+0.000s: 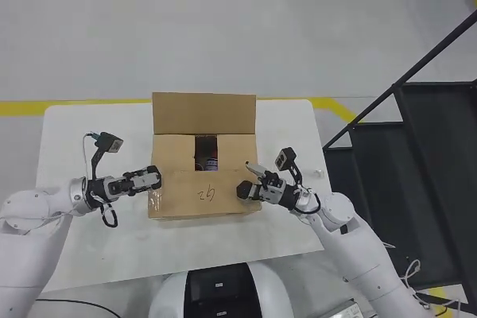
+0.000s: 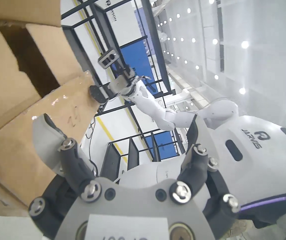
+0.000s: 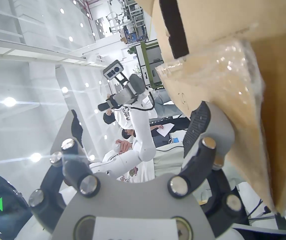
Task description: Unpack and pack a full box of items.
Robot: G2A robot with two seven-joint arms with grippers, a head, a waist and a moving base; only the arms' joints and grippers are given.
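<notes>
Subject: cardboard box, standing at the centre of the white desk, slightly toward the far edge.

Condition of box: the far flap is open and laid back away from the robot. The two side flaps are folded in, with a dark gap between them; an item in that gap can be partly seen. The near flap is folded down over the top and bears a handwritten mark. Clear tape covers its right corner.

Left pincer: at the left end of the near flap, spread wide, holding nothing. One grey finger lies against the cardboard; the other stands clear of it.

Right pincer: at the right end of the near flap, spread wide, holding nothing. One finger's ribbed pad faces away from the cardboard; the other finger stands free on the side away from the box.

Surroundings: a dark metal shelf rack stands to the right of the desk. A yellow line runs across the floor beyond the far edge
</notes>
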